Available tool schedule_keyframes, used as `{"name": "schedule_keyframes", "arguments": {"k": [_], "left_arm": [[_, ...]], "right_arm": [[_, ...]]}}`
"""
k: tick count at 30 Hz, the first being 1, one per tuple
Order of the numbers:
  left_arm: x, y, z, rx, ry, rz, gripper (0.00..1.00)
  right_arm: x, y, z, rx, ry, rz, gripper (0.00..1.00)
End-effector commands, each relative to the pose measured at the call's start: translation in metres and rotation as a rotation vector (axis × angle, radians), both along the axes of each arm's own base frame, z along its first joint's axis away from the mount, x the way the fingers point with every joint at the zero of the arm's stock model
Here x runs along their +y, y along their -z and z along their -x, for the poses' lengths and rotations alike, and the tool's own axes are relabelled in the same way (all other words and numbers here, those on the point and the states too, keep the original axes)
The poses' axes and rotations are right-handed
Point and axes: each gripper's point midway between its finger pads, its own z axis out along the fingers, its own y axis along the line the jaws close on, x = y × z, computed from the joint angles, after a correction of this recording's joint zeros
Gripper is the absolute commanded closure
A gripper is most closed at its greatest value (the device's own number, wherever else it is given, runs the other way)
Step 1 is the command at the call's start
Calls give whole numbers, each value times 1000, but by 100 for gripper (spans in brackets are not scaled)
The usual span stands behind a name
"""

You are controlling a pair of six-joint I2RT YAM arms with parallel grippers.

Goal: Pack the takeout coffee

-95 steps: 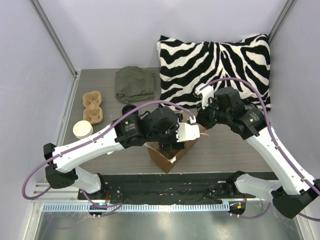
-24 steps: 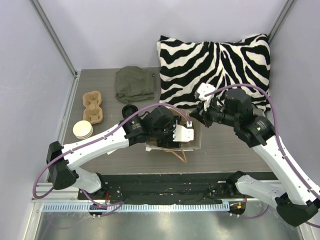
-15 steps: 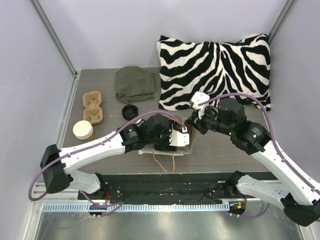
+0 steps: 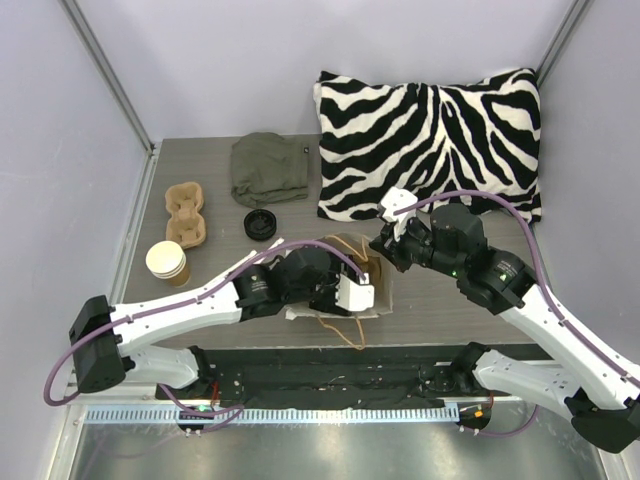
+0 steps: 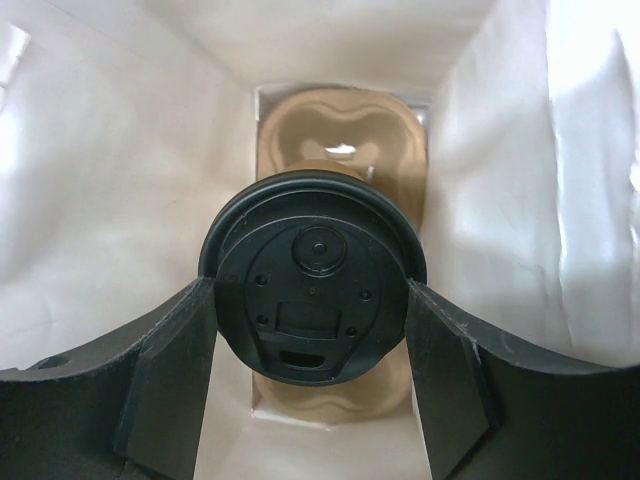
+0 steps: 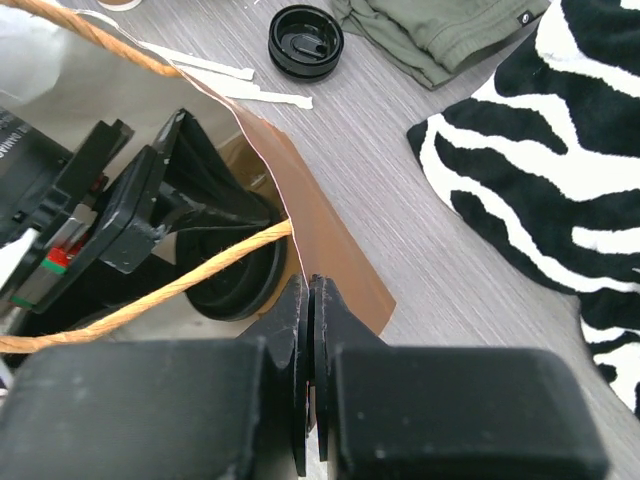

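lidded cup (image 5: 312, 275) between left fingers (image 5: 165, 370) inside bag (image 5: 100, 200), body hidden

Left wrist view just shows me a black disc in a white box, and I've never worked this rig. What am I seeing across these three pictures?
The machine is a left arm and a right arm at a table. The overhead view looks down from behind them; each wrist view looks along one arm's own claw. The left wrist camera is inside a paper bag: the left claw grips a black-lidded cup over a pulp carrier on the bag's floor. The right claw is shut, pinching the bag's brown rim. Out on the table lie a second carrier, a paper coffee cup, a loose black lid, an olive cloth and a zebra pillow.
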Motion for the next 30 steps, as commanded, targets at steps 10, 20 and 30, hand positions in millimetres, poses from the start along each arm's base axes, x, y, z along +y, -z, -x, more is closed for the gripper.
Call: {"name": "schedule_keyframes", "arguments": {"k": [10,20,30], "left_arm": [[-26,-1,-12,-78,2,61,100],[-20,31,-7,-44,35,-57,100],[-22,46,-14,-39,28,-143,100]], "right_arm": [[7,-39,-3,-36,23,-113,99],[9,-40,-4,-36,15,-107,99],[12,-34,1,9,2,-115,99]]}}
